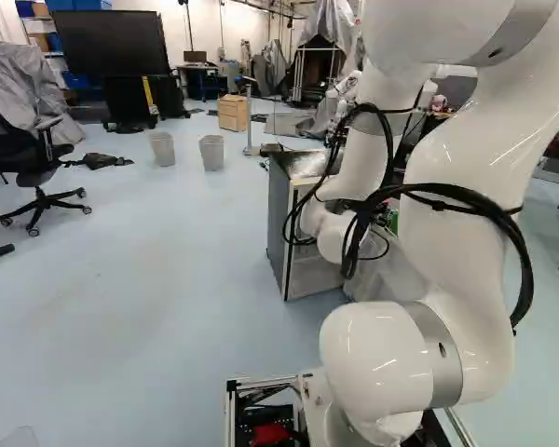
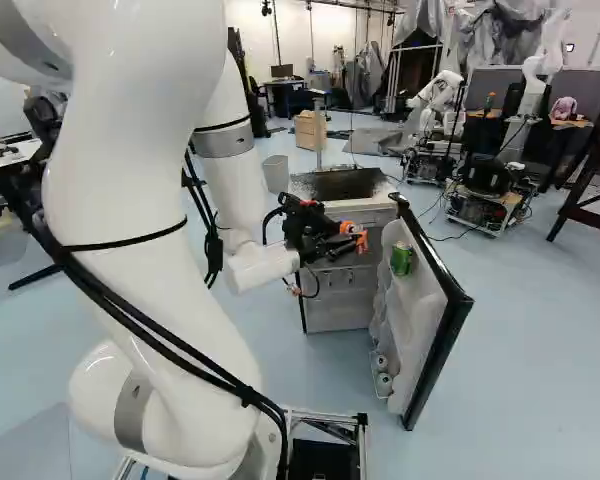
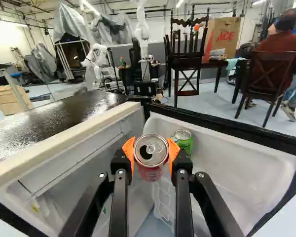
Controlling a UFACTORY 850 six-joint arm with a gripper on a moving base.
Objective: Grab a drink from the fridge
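Note:
My gripper (image 2: 354, 238) reaches over the open fridge (image 2: 338, 312) in the right base view. The wrist view shows the gripper (image 3: 151, 153) with both orange pads pressed against a red can (image 3: 150, 157) from two sides. That can is upright, its silver top facing the camera and its opening dark. Just beyond the right-hand pad, a green can (image 3: 183, 140) rests in the door's upper shelf, apart from the red one. The door (image 2: 420, 290) stands swung wide open. The fridge's lower inside is partly hidden behind the fingers.
Small white round things (image 2: 383, 372) sit low in the door. The fridge's dark top (image 3: 54, 113) lies beside the gripper. Two bins (image 1: 212, 152) and an office chair (image 1: 33, 172) stand left of the fridge. Another robot (image 2: 490, 190) stands beyond the door.

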